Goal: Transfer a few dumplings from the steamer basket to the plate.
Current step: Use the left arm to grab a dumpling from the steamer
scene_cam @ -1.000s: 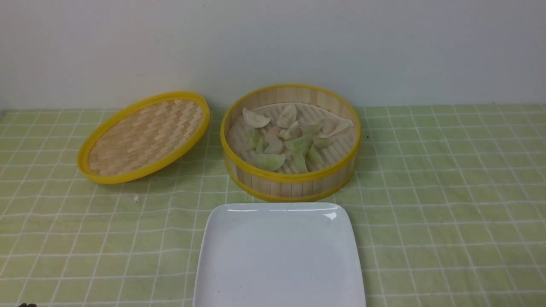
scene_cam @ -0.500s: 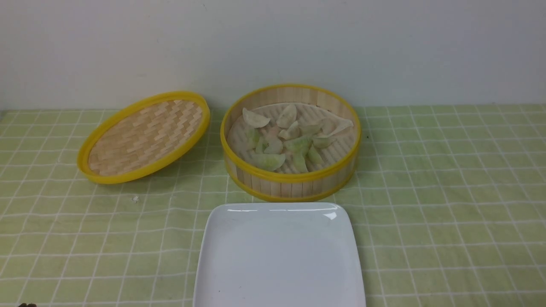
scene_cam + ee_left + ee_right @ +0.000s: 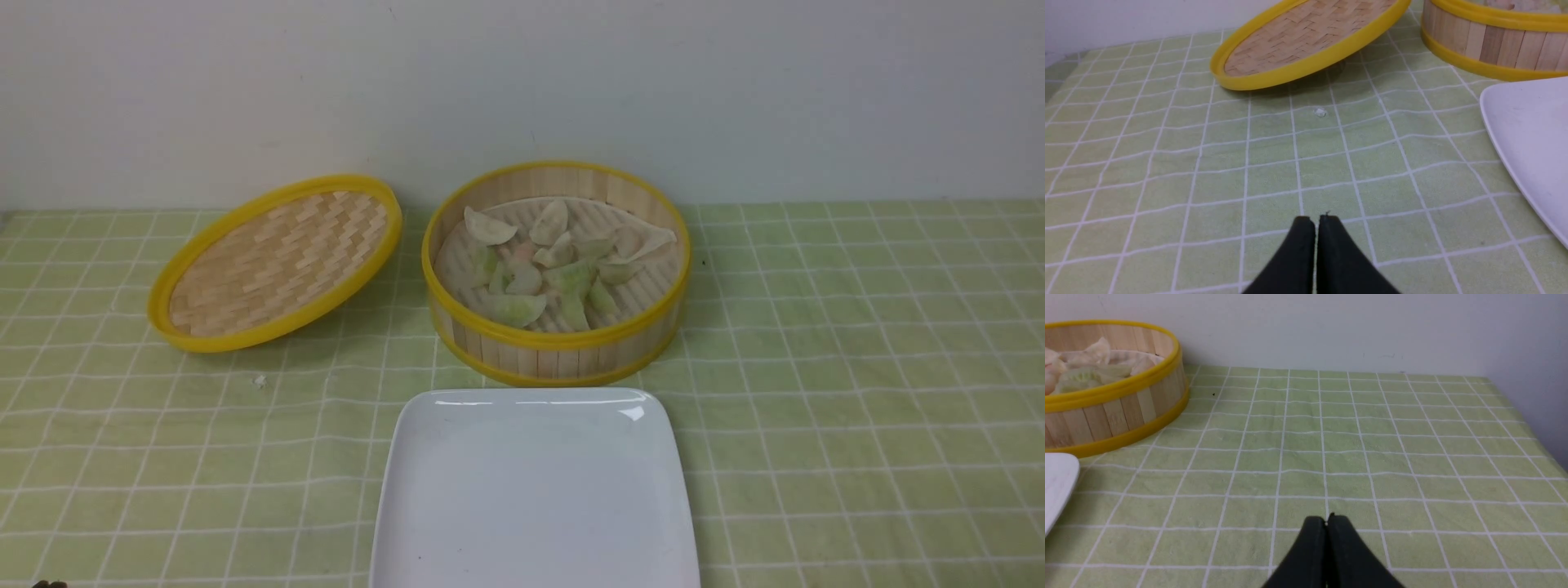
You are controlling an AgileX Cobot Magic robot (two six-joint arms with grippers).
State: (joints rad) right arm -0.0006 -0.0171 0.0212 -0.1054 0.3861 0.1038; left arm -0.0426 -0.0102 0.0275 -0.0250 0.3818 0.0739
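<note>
Several pale greenish dumplings (image 3: 563, 265) lie in the round bamboo steamer basket (image 3: 555, 347) at the middle back of the table. Directly in front of it sits the white rounded-square plate (image 3: 535, 490), with nothing on it. My left gripper (image 3: 1316, 220) is shut and holds nothing; it hovers low over the cloth, left of the plate (image 3: 1531, 134) and near the table's front. My right gripper (image 3: 1326, 520) is shut too, holding nothing, over the cloth to the right of the basket (image 3: 1114, 412). Only a tiny dark tip of my left gripper shows in the front view.
The flat woven lid (image 3: 273, 261) with a yellow rim leans tilted on the cloth left of the basket. A small white crumb (image 3: 259, 380) lies in front of it. A green checked cloth (image 3: 857, 367) covers the table, and a white wall stands close behind.
</note>
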